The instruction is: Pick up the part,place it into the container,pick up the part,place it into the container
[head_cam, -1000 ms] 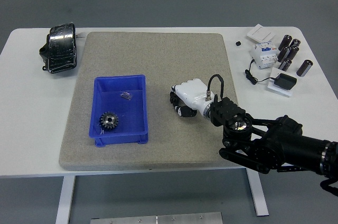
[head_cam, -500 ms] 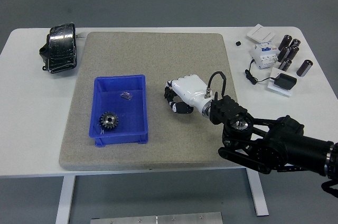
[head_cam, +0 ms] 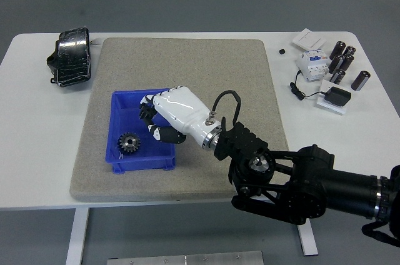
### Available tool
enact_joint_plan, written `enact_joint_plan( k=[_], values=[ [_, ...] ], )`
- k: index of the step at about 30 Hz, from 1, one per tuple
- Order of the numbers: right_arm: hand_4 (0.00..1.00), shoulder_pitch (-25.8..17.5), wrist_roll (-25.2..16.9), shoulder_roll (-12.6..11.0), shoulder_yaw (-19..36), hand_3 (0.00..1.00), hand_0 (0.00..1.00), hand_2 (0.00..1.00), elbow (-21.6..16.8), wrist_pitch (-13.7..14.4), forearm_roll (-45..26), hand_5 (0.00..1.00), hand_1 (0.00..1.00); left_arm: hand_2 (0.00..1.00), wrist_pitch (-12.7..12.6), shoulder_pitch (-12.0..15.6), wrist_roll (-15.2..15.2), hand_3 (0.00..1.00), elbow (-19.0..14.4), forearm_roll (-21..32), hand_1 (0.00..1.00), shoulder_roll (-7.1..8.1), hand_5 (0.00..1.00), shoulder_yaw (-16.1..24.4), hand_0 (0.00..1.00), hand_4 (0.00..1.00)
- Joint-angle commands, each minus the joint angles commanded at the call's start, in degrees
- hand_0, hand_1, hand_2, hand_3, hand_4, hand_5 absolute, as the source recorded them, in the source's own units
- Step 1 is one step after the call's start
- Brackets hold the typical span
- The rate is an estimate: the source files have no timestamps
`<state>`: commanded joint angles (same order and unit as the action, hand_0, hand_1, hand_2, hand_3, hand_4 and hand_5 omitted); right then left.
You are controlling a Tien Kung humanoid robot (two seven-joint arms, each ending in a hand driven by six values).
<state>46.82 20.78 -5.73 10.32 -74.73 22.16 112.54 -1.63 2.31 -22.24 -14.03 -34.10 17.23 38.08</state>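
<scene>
Glossy white shell on right hand [head_cam: 172, 114], black finger segments with white tips. Black cable looped at wrist. Silver wrist collar. Bulky black arm [head_cam: 300, 180], round metallic joint cap, silver band near edge.

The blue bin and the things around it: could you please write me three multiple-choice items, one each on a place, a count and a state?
1. Where is the right hand?
A. Over the blue bin
B. Over the black bundle
C. At the table's near edge

2. How many gears lie in the bin?
A. None
B. One
C. Three

3. How are the right hand's fingers?
A. Spread flat
B. Curled
C. Out of view

Answers:
1 A, the white hand reaches over the bin's right side.
2 B, a single black gear lies near the bin's front.
3 B, the fingers bend inward over the bin; whether they hold a part cannot be seen.
</scene>
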Motion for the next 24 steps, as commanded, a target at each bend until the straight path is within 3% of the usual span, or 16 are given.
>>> enact_joint_plan(
  k=[1,2,7,8,12,13,14,19,24],
  values=[
    [0.648,0.01,0.12,0.53,-0.44,0.723,0.699,0.826,0.46,-0.10,0.12,0.351,0.831,0.673,0.00,0.00,-0.02,0.613,-0.01,-0.05,0.682,0.01,0.258,0.03,0.691,0.739],
    [0.658,0.01,0.30,1.02,-0.80,0.752,0.771,0.869,1.05,-0.28,0.22,0.359,0.876,0.673,0.00,-0.01,-0.03,0.613,-0.01,-0.10,0.682,0.02,0.259,0.04,0.691,0.740],
    [0.658,0.07,0.59,2.26,-1.83,0.752,0.771,0.869,4.22,-0.51,0.21,0.359,0.876,0.673,0.00,-0.12,0.04,0.613,0.01,-0.15,0.682,0.06,0.259,-0.01,0.691,0.740],
    [0.789,0.07,0.54,2.32,-1.89,0.820,0.882,0.988,4.69,-0.48,0.09,0.435,0.996,0.673,-0.01,-0.15,0.08,0.613,0.02,-0.17,0.683,0.06,0.258,-0.01,0.691,0.739],
    [0.789,-0.33,-0.29,2.00,-0.91,0.820,0.882,0.988,5.47,0.48,-0.93,0.435,0.996,0.673,-0.04,-0.19,0.12,0.613,0.04,-0.26,0.683,0.08,0.258,0.02,0.691,0.739],
    [0.789,-0.63,-0.59,1.77,-0.05,0.820,0.882,0.988,5.21,0.93,-1.31,0.435,0.996,0.673,-0.02,-0.18,0.11,0.613,0.03,-0.24,0.683,0.07,0.258,0.02,0.691,0.739],
    [0.860,-0.97,-0.88,1.50,0.91,0.857,0.898,0.998,4.81,1.27,-1.84,0.490,0.998,0.674,-0.01,-0.17,0.10,0.612,0.03,-0.23,0.683,0.06,0.259,0.00,0.692,0.739],
    [0.860,-3.65,-3.46,-1.02,7.25,0.857,0.898,0.998,0.56,2.90,-7.33,0.490,0.998,0.674,0.02,-0.13,0.18,0.612,0.05,0.08,0.683,-0.02,0.259,-0.22,0.692,0.739],
    [0.858,-6.98,-8.04,-4.99,14.29,0.849,0.864,0.991,-3.65,4.12,-14.41,0.490,0.995,0.674,0.03,-0.06,0.24,0.613,0.05,0.40,0.683,-0.11,0.259,-0.47,0.692,0.739]
  ],
)
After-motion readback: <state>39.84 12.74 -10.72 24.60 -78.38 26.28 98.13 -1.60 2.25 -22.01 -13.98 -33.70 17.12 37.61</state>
